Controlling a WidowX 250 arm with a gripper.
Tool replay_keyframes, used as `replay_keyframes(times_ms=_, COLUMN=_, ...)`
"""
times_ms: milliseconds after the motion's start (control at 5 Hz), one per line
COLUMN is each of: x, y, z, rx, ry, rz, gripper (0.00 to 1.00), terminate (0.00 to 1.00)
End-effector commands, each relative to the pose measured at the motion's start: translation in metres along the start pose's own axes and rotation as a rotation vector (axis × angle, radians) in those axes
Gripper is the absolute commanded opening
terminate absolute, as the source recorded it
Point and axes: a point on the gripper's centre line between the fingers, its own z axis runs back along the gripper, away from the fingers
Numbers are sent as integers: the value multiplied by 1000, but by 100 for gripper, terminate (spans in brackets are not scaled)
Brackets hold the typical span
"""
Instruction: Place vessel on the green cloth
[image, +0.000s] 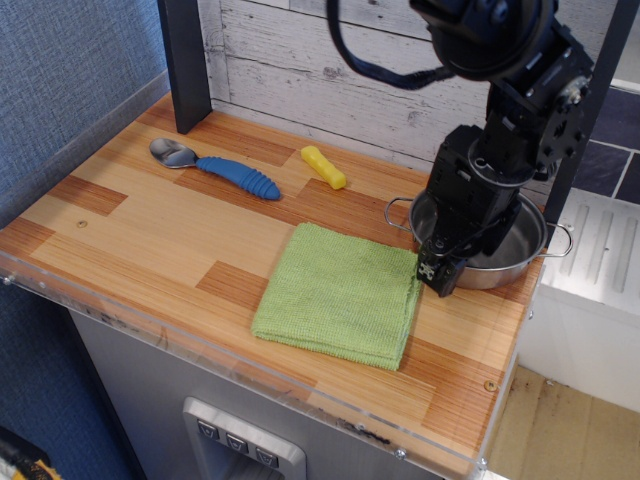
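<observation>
Shiny steel vessel (520, 245), nubby green cloth (340, 295), seemingly smooth wood counter (150, 235).

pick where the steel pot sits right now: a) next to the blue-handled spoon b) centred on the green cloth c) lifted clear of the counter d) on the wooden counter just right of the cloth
d: the pot rests on the wooden counter beside the right edge of the green cloth, with the gripper at its near rim.

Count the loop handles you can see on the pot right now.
2: one loop handle on the vessel at its left rim, facing the yellow piece; the other at its right rim.
</observation>
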Motion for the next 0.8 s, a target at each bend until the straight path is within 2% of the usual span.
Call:
replay_keyframes(times_ms=0, x=-9, y=-14, z=5, rx=-8, ry=-8, rz=-32, gripper=0, terminate=0)
replay_keyframes(times_ms=400, x=-5, y=-12, z=9, rx=-6, ry=-10, rz=-37, gripper=0, terminate=0)
replay_keyframes(times_ms=600, x=-1, y=-9, z=17, rx=-27, ry=-10, rz=-30, gripper=0, terminate=0)
